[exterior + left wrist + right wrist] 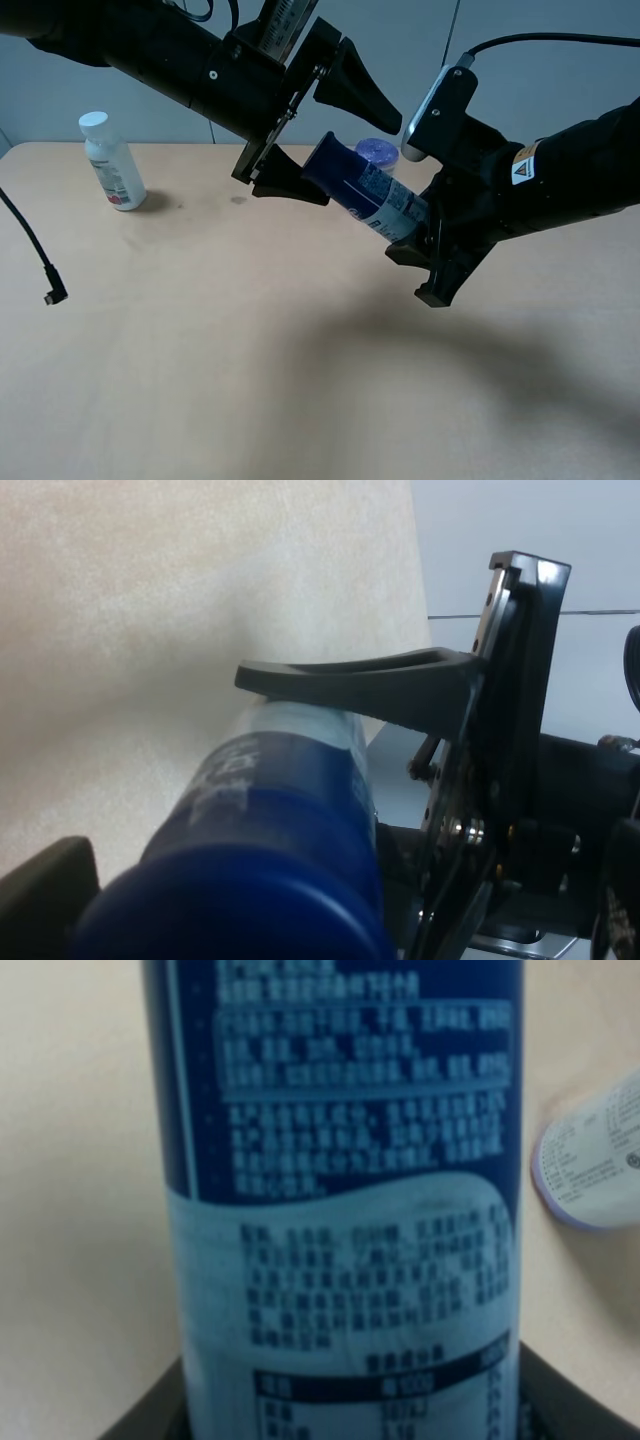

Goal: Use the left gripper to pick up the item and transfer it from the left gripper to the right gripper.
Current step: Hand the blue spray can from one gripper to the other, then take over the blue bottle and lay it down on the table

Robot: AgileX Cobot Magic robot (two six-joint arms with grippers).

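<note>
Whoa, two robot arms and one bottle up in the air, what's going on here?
It's a handover in mid-air. The right gripper is clamped on the lower end of the blue-capped bottle, holding it tilted above the table. The left gripper has its fingers spread open on either side of the cap, one well clear of it. A white bottle and a purple-topped container stand on the table.

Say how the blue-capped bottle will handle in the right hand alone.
The bottle is probably stiff: its round wall shows no dent. The right hand grips near the base while it juts out tilted, so it may pivot. Its smooth label could slip.
</note>
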